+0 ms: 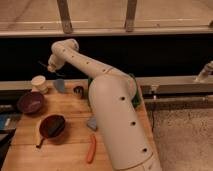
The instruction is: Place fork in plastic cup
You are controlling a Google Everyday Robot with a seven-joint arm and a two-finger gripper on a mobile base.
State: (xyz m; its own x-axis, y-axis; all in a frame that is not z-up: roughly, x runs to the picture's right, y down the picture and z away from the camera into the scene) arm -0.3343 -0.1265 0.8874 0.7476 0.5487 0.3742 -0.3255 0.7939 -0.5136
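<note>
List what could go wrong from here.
The gripper, high above the back left of the table, holds the fork. The cream cup stands close beside the plastic cup, so the fork could drop into the wrong one. The small plastic cup might also tip if the fork strikes its rim.

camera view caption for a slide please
Robot pincer holds the fork raised near the plastic cup at the far table edge

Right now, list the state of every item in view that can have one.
claw: raised over the back-left of the table, shut on the fork
fork: held in the air, not yet in a cup
plastic cup: on the table, no fork in it
cream cup: upright
purple bowl: upright
carrot stick: lying flat
</note>
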